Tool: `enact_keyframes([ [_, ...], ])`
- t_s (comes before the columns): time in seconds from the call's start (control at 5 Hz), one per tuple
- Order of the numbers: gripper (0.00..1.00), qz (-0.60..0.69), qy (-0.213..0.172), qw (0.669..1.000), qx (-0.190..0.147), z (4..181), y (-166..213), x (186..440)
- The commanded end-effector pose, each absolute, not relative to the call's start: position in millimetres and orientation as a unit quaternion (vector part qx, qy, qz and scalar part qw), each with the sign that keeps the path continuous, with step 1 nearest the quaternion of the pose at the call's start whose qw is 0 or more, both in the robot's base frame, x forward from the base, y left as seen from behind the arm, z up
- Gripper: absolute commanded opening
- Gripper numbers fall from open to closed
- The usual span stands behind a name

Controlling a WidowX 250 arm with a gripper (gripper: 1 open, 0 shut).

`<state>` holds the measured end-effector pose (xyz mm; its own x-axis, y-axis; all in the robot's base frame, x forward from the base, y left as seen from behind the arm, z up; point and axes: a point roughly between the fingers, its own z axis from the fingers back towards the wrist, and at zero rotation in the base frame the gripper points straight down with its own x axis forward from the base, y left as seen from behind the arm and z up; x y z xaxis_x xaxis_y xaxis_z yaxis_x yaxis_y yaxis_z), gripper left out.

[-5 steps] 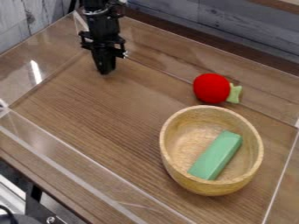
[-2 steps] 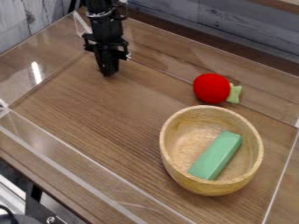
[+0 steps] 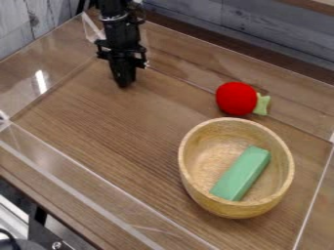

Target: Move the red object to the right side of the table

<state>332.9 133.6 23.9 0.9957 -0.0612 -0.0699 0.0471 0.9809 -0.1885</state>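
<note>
**Q:** Jaws first: what are they doing?

**A:** Jaws are closed together with nothing between them. The black gripper (image 3: 123, 80) points almost straight down at the upper left of the table (image 3: 117, 146), its tip at or just above the wood; contact cannot be told from this view.

**Q:** Where is the red object?

**A:** The red object (image 3: 236, 97) lies on the table toward the right, well apart from the gripper. It is a small red ball with a pale green stub (image 3: 263, 104) on its right side. Nothing touches it.

**Q:** What sits nearest to it?

**A:** Just below it in the picture, nearer the camera, stands a round light wooden bowl (image 3: 196, 166), much bigger than the ball. The two are near but apart. Inside the bowl a green rectangular block (image 3: 243, 174) lies slantwise, leaning against the inner wall.

**Q:** And around all of that?

**A:** Brown wood-grain table surface, edged by low clear acrylic walls (image 3: 39, 83). Behind the far edge runs a grey plank backdrop (image 3: 261, 24).
</note>
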Motion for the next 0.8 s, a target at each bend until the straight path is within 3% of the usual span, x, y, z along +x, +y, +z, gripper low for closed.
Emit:
enact_keyframes([
  [0.0, 0.00, -0.034, 0.012, 0.996, -0.085, 46.2, 132.1, 343.0],
  [0.6, 0.00, -0.047, 0.005, 0.994, -0.099, 76.5, 112.2, 343.1],
])
